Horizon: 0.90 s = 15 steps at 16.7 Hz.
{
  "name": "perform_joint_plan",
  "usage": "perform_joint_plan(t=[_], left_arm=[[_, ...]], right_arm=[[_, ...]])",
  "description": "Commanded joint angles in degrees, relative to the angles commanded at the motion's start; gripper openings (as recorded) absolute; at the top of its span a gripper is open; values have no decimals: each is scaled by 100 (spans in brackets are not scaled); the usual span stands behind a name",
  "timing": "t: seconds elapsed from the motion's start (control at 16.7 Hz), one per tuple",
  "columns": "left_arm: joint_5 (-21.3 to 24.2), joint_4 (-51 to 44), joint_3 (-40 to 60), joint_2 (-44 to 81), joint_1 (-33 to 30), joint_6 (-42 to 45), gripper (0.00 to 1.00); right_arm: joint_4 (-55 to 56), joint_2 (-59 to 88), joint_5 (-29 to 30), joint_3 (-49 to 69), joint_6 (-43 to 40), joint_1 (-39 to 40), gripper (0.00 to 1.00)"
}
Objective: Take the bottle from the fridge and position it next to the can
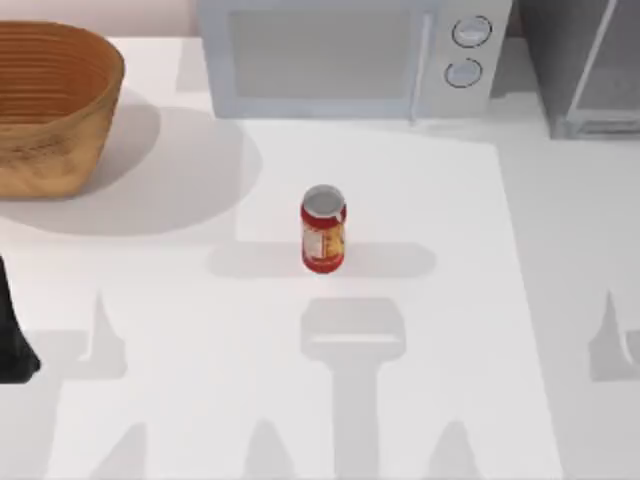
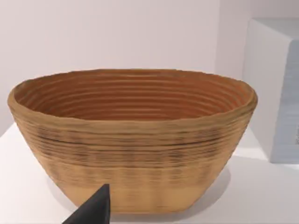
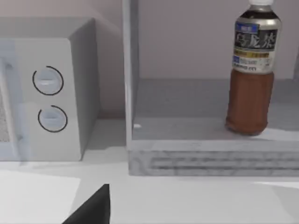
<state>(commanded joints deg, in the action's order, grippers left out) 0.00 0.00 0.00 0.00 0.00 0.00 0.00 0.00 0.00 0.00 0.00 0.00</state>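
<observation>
Standing alone mid-table (image 1: 420, 330) on the white surface is one can (image 1: 323, 229). Farther back sit one basket (image 1: 50, 105), one microwave (image 1: 340, 55) and one fridge (image 3: 210, 140), with one bottle (image 3: 252, 70) upright on its shelf. Whether either gripper is apart or together, I cannot tell.

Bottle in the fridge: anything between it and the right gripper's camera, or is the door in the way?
Nothing visible blocks it. In the right wrist view the bottle stands upright on the fridge shelf, its front open toward the camera. The microwave sits off to the side, apart.
</observation>
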Motion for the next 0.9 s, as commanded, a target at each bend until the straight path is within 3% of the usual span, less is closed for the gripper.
perform_joint_plan(t=[0.42,0.9], left_arm=[[0,0,0,0,0,0,100],[0,0,0,0,0,0,100]], right_arm=[[716,906,-127,607,12,-177,100],[3164,5377,-670,2657,56,-735,100]])
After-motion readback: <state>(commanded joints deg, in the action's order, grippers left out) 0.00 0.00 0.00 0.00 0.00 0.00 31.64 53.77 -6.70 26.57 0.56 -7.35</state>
